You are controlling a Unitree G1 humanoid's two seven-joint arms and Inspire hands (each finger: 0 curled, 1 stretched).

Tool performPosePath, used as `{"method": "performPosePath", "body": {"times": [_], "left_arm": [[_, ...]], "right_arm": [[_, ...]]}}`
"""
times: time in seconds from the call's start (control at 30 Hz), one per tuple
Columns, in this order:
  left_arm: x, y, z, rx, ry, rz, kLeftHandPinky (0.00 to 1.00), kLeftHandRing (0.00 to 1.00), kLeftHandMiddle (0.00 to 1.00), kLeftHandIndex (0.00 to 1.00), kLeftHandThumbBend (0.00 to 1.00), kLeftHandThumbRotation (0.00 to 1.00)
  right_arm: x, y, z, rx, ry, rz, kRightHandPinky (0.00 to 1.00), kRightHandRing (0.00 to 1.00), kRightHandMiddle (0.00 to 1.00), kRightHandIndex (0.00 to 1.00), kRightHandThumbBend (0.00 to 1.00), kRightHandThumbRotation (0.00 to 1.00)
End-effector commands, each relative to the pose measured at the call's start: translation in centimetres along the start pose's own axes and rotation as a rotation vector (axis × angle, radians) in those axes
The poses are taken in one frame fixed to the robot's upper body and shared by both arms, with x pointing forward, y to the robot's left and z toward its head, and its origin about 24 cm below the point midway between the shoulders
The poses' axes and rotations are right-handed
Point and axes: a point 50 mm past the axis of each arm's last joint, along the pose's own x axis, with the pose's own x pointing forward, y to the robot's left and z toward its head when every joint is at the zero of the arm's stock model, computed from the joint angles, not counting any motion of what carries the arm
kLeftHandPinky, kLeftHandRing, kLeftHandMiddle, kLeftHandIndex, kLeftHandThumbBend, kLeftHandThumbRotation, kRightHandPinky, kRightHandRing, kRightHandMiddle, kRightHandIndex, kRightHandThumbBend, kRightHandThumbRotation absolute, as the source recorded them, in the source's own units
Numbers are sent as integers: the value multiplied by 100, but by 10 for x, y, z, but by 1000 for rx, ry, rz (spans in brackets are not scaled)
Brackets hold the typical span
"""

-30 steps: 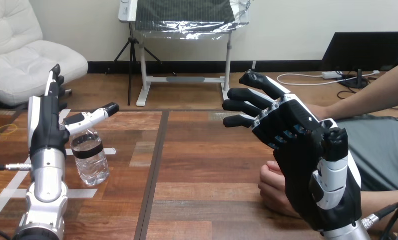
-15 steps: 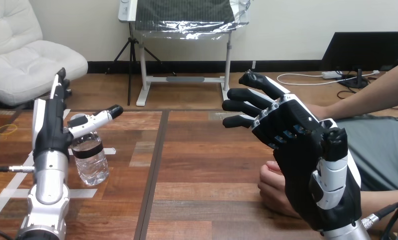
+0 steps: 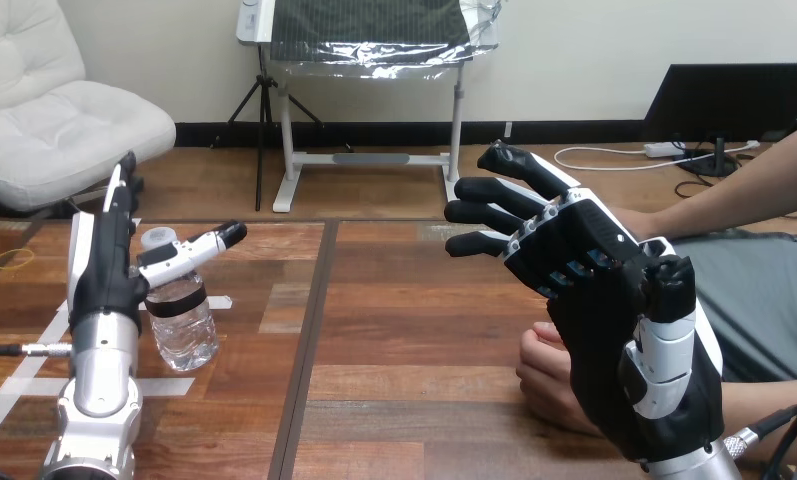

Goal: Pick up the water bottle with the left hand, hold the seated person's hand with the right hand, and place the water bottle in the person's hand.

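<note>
Wooden table [image 3: 414, 400] boards run from left to right, with strips of white tape [image 3: 164, 385] stuck down on the left part. The water bottle [image 3: 179, 320] stands upright on bare wood between the strips, its long axis vertical, clear with a dark band round the middle and a white cap [image 3: 156, 238] on top.

Just left of the bottle is the left hand [image 3: 104, 270], set on edge with its palm turned toward the bottle. Its fingers [image 3: 119, 195] are straight and pressed together, pointing up and away, and nothing is curled round anything. The thumb [image 3: 189, 250] reaches out to the right across the bottle's shoulder, just below the cap; whether it touches the plastic I cannot tell.

So the bottle lies to the right of this palm, in the crook between thumb and fingers, and this is by far the nearer hand. By my reading, the grasp has not been made: the fingers would need to wrap round the body of the bottle, at or near the band, before any lift.

Well to the right of the bottle, the right hand [image 3: 594, 290] is raised off the table with its fingers spread and its palm empty. The person's hand [image 3: 549, 375] rests as a loose fist on the table below and partly behind it, not held.
</note>
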Motion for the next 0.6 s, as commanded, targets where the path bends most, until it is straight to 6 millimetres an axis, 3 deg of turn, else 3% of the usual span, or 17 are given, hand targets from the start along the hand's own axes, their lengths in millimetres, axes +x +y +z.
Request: {"method": "performPosePath", "body": {"times": [0.0, 0.57], "left_arm": [[4, -5, 7, 6, -14, -16, 95, 96, 96, 98, 90, 24], [4, -7, 1, -8, 42, -20, 91, 95, 96, 97, 89, 21]], "right_arm": [[11, -2, 7, -21, -64, 7, 69, 78, 80, 84, 66, 100], [11, -1, 7, -13, -65, 11, 70, 78, 80, 85, 65, 100]]}}
